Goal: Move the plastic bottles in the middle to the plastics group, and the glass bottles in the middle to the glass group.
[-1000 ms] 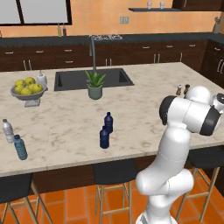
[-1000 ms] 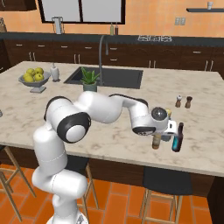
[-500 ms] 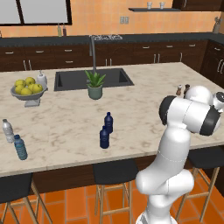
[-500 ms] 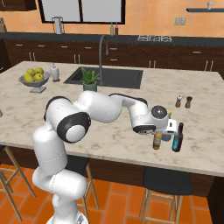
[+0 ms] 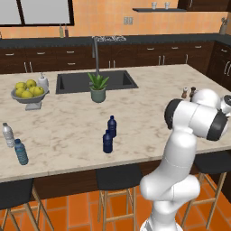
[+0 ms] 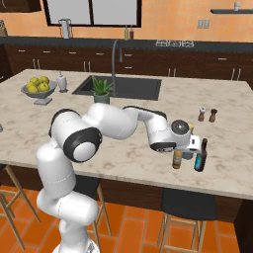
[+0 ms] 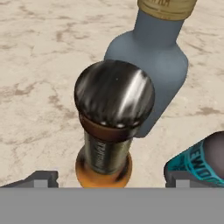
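Observation:
The amber glass bottle (image 7: 105, 153) stands upright on the marble counter, its dark cap (image 7: 114, 92) pointing up between my spread fingers. My gripper (image 7: 109, 180) is open around it, and neither fingertip (image 7: 37, 178) touches it. Just beyond stands the blue-grey flask (image 7: 148, 65) with its yellowish stopper; the teal dark-necked bottle (image 7: 199, 162) is at the right. From the right base view the gripper (image 6: 182, 150) hangs over the amber bottle (image 6: 177, 159), beside the teal bottle (image 6: 200, 155). Two navy plastic bottles (image 5: 112, 126) (image 5: 107, 141) stand mid-counter. The clear bottle (image 5: 7, 134) and the teal ribbed bottle (image 5: 20, 151) are far left.
Salt and pepper shakers (image 6: 201, 114) stand behind the glass group. A potted plant (image 5: 97, 88) sits by the sink (image 5: 76, 83), and a fruit bowl (image 5: 28, 92) is at the back left. The counter's front edge (image 6: 207, 190) runs just below the bottles, with stools (image 5: 115, 178) under it.

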